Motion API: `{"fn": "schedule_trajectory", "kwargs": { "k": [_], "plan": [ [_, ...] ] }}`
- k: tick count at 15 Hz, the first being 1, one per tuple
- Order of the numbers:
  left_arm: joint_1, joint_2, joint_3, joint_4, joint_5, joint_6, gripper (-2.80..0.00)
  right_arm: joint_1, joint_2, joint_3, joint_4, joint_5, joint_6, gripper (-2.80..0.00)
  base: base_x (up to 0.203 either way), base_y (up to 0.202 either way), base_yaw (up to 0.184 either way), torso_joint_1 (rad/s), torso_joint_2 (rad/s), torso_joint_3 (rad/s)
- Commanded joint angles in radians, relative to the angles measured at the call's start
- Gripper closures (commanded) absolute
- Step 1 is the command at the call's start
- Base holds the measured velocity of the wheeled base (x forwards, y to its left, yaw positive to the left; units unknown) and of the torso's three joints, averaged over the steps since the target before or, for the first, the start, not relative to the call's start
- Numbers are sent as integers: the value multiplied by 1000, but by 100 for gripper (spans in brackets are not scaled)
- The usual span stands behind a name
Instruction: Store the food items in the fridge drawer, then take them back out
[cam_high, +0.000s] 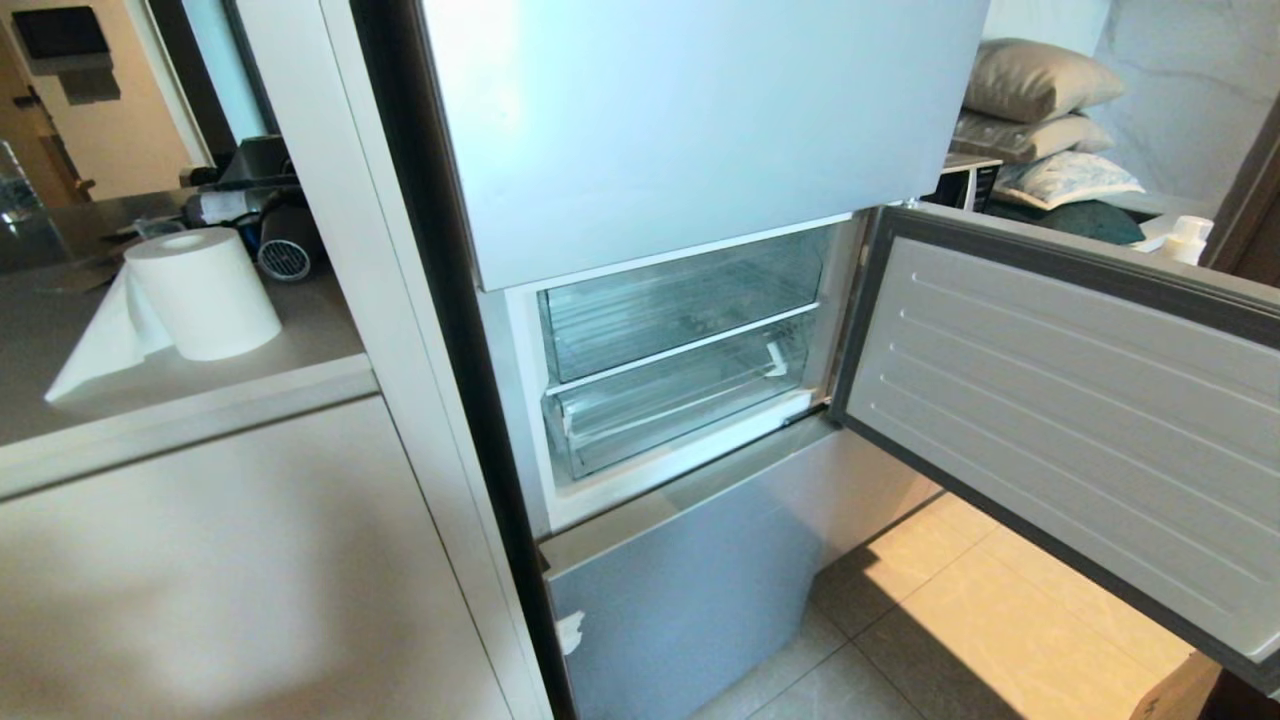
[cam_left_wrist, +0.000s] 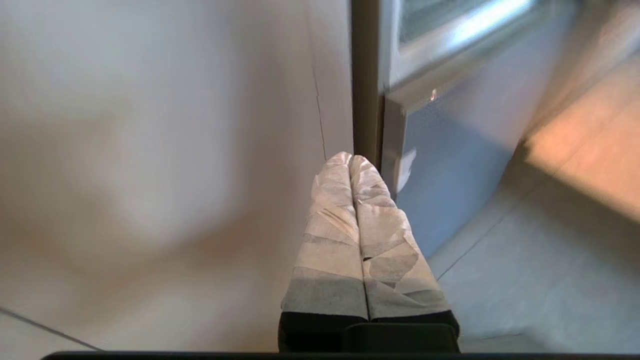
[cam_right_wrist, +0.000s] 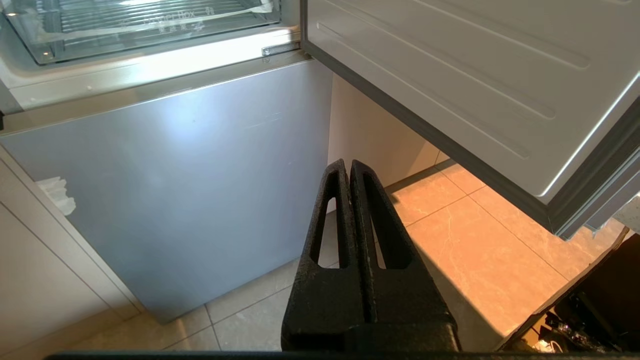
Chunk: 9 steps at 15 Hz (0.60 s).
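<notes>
No food items are in view. The fridge's middle compartment is open, with two clear drawers stacked inside, both pushed in. The lower one, the fridge drawer (cam_high: 690, 405), has a thick clear front lip and a white patch at a front corner; it also shows in the right wrist view (cam_right_wrist: 145, 30). My left gripper (cam_left_wrist: 350, 159), its fingers wrapped in white tape, is shut and empty, low down by the seam between cabinet and fridge. My right gripper (cam_right_wrist: 348, 165) is shut and empty above the floor, in front of the lower fridge panel. Neither arm shows in the head view.
The open compartment door (cam_high: 1080, 400) swings out to the right at drawer height, over the tiled floor (cam_high: 980, 620). A pale cabinet (cam_high: 230, 570) stands left of the fridge, with a paper towel roll (cam_high: 205, 292) on its counter. Pillows (cam_high: 1040, 85) lie far right.
</notes>
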Motion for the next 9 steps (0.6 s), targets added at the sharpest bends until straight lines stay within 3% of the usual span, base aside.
{"fn": "schedule_trajectory", "kwargs": {
  "k": [1,6,9],
  "plan": [
    [-1,-26,1,-1,26,-46,0,0,0,0,1,1,0,0,0,0,0,0,0,0],
    [0,-26,1,-1,30,-49,0,0,0,-5,5,-4,-3,0,0,0,0,0,0,0],
    [0,-26,1,-2,30,-48,0,-2,104,-149,55,-82,11,0,0,0,0,0,0,0]
  ]
}}
